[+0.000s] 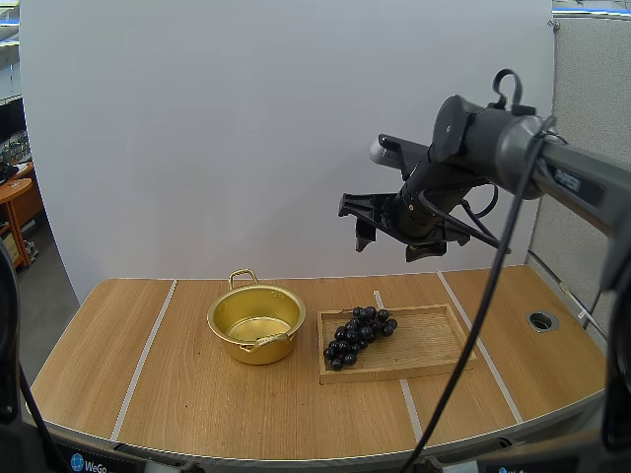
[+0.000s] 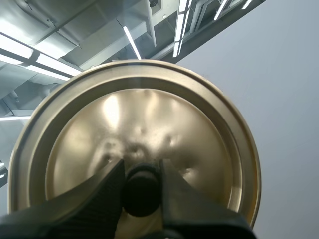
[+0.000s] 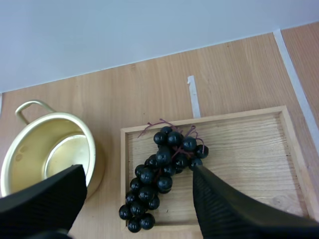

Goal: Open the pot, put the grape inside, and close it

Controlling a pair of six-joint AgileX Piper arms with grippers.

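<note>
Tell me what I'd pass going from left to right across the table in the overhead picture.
Gold pot → bunch of dark grapes, lying on the left half of a wooden tray → the bare right half of that tray → a small round hole.
</note>
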